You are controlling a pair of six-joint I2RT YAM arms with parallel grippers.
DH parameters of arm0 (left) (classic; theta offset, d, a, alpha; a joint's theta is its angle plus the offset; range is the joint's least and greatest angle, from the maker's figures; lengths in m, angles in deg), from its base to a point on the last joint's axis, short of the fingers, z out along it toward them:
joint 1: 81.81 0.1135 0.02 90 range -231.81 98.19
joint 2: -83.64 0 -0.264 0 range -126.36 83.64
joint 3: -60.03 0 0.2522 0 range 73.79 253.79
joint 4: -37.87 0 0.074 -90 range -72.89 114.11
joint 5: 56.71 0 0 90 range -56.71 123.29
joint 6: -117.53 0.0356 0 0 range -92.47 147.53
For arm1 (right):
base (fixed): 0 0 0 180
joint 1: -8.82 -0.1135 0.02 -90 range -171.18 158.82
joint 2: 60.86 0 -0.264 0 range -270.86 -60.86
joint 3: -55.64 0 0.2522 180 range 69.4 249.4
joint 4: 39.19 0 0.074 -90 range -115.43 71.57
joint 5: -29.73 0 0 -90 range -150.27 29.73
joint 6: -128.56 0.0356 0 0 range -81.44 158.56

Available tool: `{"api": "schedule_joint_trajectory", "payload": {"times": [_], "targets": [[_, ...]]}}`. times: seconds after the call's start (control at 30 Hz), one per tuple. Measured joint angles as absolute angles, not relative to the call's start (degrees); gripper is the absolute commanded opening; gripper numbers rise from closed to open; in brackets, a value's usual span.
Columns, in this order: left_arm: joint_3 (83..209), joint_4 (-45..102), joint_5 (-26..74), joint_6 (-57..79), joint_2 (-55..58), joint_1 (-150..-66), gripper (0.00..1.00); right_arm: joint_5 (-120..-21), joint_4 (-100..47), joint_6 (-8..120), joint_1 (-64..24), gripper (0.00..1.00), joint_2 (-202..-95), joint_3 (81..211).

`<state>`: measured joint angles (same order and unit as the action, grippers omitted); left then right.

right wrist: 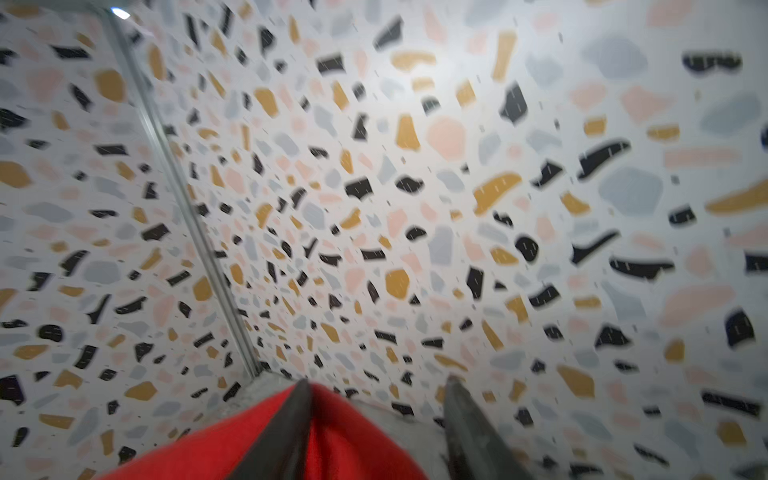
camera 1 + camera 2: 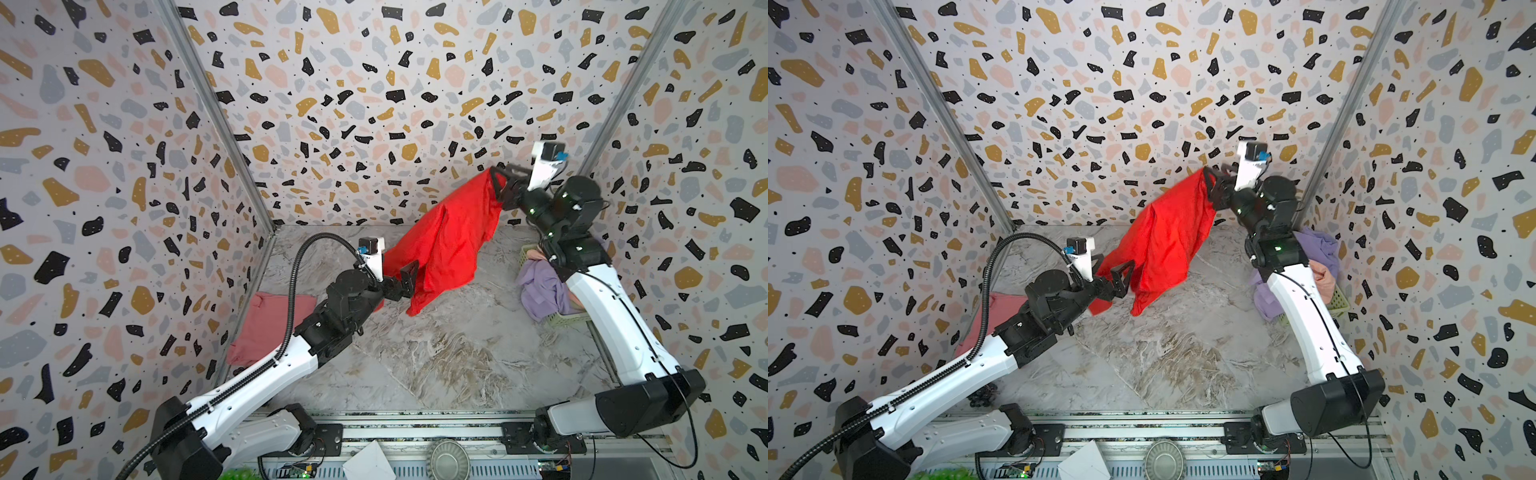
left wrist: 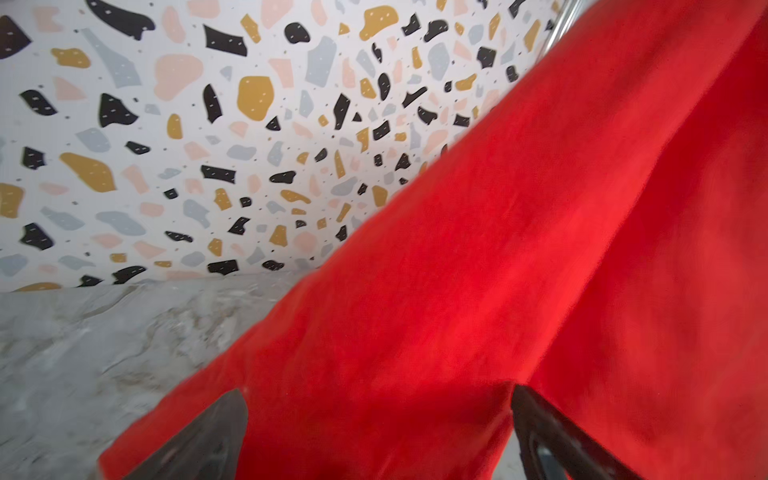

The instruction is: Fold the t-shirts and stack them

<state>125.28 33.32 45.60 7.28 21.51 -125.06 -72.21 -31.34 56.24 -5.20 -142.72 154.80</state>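
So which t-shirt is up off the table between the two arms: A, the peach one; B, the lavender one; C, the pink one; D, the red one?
D: the red t-shirt hangs in the air, while the pink t-shirt lies on the table and the lavender t-shirt spills from the basket.

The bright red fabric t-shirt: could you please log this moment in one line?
bright red fabric t-shirt: aloft | left gripper: open, cloth between fingers | right gripper: open, cloth between fingers
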Motion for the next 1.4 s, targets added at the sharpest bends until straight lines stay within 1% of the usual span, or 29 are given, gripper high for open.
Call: {"api": "schedule_joint_trajectory", "payload": {"times": [0.07, 0.13, 0.2, 0.27, 0.37, 0.53, 0.7, 0.83, 0.93, 1.07, 1.23, 1.4], "targets": [[123.72, 30.59, 47.66, 7.38, 21.69, -125.06, 0.99, -69.81, -29.97, 57.44, -4.44, 0.94, -144.95, 148.20], [121.87, 27.77, 49.41, 7.36, 21.19, -125.04, 0.96, -68.26, -28.81, 58.62, -3.56, 0.94, -147.75, 142.15], [119.99, 24.71, 51.16, 7.21, 20.12, -125.04, 0.95, -67.12, -28.04, 59.62, -2.97, 0.94, -148.71, 135.00], [118.04, 21.58, 53.19, 6.75, 18.72, -125.04, 0.93, -66.47, -27.32, 60.72, -2.69, 0.92, -147.88, 128.53], [115.24, 17.91, 55.55, 5.44, 17.21, -125.04, 0.92, -66.62, -27.15, 61.92, -3.72, 0.89, -144.71, 122.78], [109.74, 13.63, 58.15, 1.20, 16.68, -122.59, 0.89, -67.52, -28.44, 62.09, -10.91, 0.89, -136.85, 117.41], [102.30, 12.78, 55.00, -3.35, 19.72, -112.14, 0.86, -68.32, -28.15, 62.09, -19.93, 0.89, -132.60, 110.54], [97.65, 12.58, 51.00, -6.36, 23.22, -108.01, 0.84, -67.95, -25.31, 62.01, -25.18, 0.89, -131.67, 106.67], [95.20, 14.18, 47.88, -8.20, 23.72, -106.28, 0.80, -66.29, -22.99, 61.92, -28.35, 0.86, -131.62, 104.90], [91.92, 17.32, 44.03, -10.23, 22.48, -104.91, 0.72, -62.29, -19.19, 62.92, -33.16, 0.86, -131.73, 103.02], [91.84, 20.99, 43.07, -10.82, 20.60, -104.43, 0.66, -59.34, -15.80, 64.50, -39.95, 0.85, -132.45, 101.78], [91.81, 22.07, 42.76, -10.89, 20.18, -104.38, 0.62, -55.84, -13.49, 65.11, -44.09, 0.81, -137.41, 101.54]]}}
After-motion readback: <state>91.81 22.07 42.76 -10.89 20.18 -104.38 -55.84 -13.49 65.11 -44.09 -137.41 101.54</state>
